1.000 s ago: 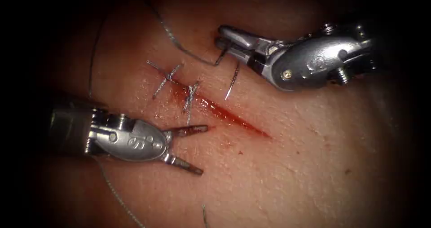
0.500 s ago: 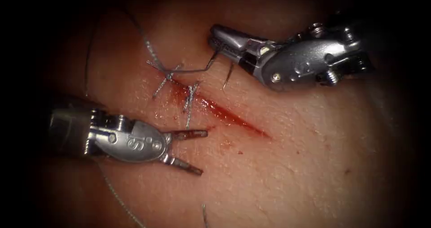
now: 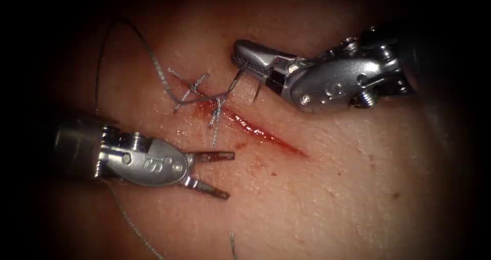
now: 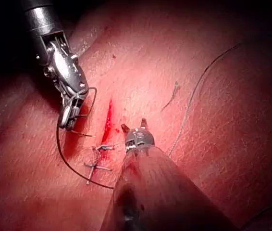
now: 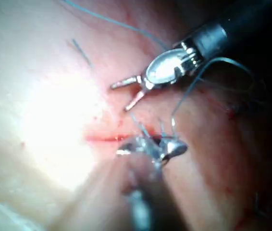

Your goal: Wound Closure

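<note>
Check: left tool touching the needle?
Apart. Endoscope view: left tool, jaws open, sits left of the cut; needle is in the right tool across it.

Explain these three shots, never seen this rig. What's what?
It is a surgical practice robot with two thin arms, stitching a cut in pork tissue. The wide picture looks down from an endoscope; the other two look along each arm's shaft. The right hand is shut on the curved needle, apparently near its thread end, right of the cut, with thread trailing from it; I cannot tell whether its tip touches the tissue. The left hand is open, holding nothing. Two finished stitches cross the cut's upper end.
</note>
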Motion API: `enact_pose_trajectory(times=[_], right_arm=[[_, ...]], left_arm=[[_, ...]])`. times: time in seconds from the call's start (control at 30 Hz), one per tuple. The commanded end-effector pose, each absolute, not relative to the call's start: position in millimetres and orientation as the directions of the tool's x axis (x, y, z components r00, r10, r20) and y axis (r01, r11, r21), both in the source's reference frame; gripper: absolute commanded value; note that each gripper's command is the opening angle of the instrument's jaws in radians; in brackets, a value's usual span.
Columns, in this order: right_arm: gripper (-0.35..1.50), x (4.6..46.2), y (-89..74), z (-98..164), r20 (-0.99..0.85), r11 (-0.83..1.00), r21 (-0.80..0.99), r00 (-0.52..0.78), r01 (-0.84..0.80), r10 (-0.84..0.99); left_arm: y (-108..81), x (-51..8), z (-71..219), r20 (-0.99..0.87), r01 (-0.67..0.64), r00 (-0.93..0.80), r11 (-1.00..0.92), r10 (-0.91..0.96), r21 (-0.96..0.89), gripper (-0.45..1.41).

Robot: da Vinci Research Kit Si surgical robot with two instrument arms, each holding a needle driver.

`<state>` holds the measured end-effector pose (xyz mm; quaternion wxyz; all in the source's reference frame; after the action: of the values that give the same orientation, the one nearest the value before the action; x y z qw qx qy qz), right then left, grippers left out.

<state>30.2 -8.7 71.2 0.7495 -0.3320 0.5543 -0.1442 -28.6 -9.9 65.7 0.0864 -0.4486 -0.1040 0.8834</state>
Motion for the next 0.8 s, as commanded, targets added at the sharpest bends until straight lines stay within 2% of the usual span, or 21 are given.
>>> enact_pose_trajectory(times=[0.03, 0.8], right_arm=[[-0.35, 30.9, -9.1, 71.6, -0.732, 0.736, -0.661, 0.343, -0.148, -0.589], [-0.35, 31.9, -10.8, 72.9, -0.702, 0.710, -0.692, 0.354, -0.131, -0.618]], left_arm=[[-10.4, -29.2, 66.2, -0.773, -0.059, -0.584, -0.963, 0.248, -0.265, 0.17], [-10.5, -29.2, 66.4, -0.760, -0.069, -0.593, -0.957, 0.267, -0.283, 0.17]])
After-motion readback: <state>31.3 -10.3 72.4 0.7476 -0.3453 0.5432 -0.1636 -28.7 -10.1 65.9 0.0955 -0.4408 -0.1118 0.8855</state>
